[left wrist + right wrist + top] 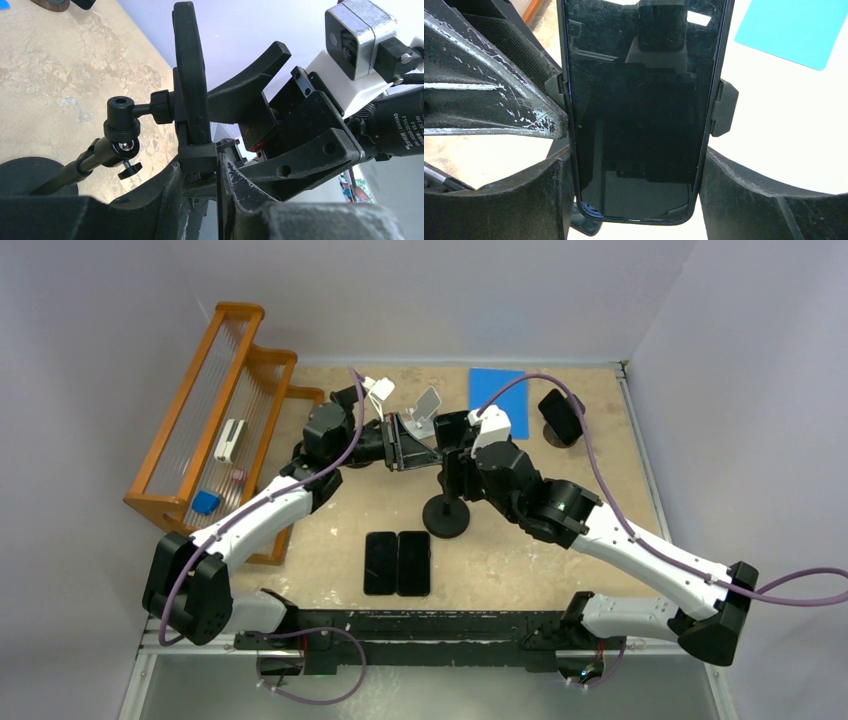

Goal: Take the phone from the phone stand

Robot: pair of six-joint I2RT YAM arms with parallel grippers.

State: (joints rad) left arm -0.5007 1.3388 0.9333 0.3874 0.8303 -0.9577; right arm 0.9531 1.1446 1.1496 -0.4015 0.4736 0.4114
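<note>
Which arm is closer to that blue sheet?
Right. The right arm reaches just short of the blue sheet; the left arm ends slightly farther left, at the phone stand.

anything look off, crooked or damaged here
Nothing looks spilled or broken. The phone sits squarely in the clamp of the phone stand. Only wear stands out: white scuffs and scratches on a finger of the left gripper, right beside the clamp.
</note>
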